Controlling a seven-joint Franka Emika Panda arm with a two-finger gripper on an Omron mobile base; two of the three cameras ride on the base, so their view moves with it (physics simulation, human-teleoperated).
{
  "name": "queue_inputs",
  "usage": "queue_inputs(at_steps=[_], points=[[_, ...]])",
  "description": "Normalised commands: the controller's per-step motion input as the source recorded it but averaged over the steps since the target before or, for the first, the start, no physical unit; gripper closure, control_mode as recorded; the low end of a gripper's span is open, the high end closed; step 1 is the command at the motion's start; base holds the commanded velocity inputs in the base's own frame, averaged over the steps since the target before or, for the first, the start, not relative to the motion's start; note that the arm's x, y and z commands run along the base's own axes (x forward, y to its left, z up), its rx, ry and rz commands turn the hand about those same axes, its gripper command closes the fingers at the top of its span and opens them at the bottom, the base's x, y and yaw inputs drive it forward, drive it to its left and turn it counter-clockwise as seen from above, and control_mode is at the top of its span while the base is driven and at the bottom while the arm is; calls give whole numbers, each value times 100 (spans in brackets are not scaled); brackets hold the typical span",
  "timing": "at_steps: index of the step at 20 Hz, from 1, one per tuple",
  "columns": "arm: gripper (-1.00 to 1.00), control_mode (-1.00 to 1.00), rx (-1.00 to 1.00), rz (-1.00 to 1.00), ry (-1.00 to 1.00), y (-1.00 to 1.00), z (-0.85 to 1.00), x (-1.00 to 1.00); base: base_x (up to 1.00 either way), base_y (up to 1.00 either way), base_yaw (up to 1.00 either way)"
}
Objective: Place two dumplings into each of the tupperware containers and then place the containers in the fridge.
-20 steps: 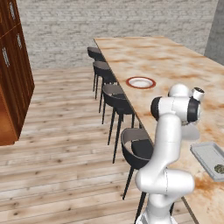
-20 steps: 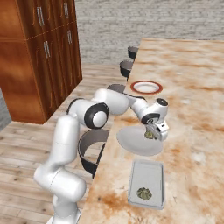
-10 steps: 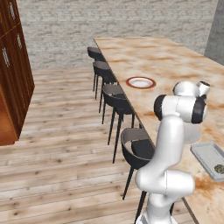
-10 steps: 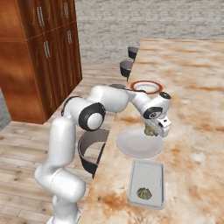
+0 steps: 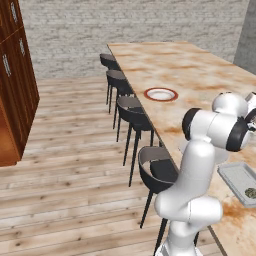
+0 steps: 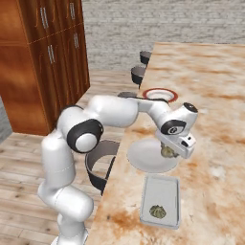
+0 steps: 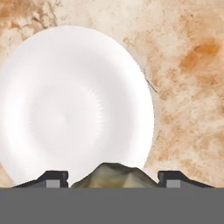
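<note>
My gripper point(image 6: 168, 152) is shut on a grey-tan dumpling point(image 6: 166, 152), held just above the right edge of a plain white plate point(image 6: 143, 155). In the hand view the dumpling point(image 7: 114, 175) sits between the two dark fingertips point(image 7: 52, 178), with the plate point(image 7: 70, 109) below. A shallow pale grey tupperware container point(image 6: 148, 191) lies on the counter just nearer than the plate, with one dumpling point(image 6: 156, 211) in it. The left base view has the same container point(image 5: 235, 175) and its dumpling point(image 5: 251, 191) at the right edge. The fridge is out of view.
A round white red-rimmed dish point(image 6: 160, 94) sits farther along the marbled counter point(image 6: 215, 95). Dark stools point(image 5: 132, 112) line the counter's left side. Reddish-brown wooden cabinets point(image 6: 43, 57) stand across the wooden floor.
The arm has shifted slightly to the right in the left base view. The gripper keeps its hold on the dumpling over the plate's right edge.
</note>
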Motion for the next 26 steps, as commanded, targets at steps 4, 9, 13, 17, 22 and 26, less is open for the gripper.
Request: queue_inputs(at_steps=[4, 9, 13, 17, 22, 26], points=[[100, -100, -3, 4, 8, 0, -3, -100, 0, 0, 0], [100, -100, -5, 5, 10, -4, -33, -97, 0, 0, 0], [100, -100, -10, 2, 14, 0, -64, -57, 0, 0, 0], [100, -100, -9, 0, 14, 3, -52, -2, 0, 0, 0], [100, -100, -5, 0, 12, 0, -32, -4, 0, 0, 0], [-100, -100, -6, 0, 9, 0, -18, -3, 0, 0, 0]])
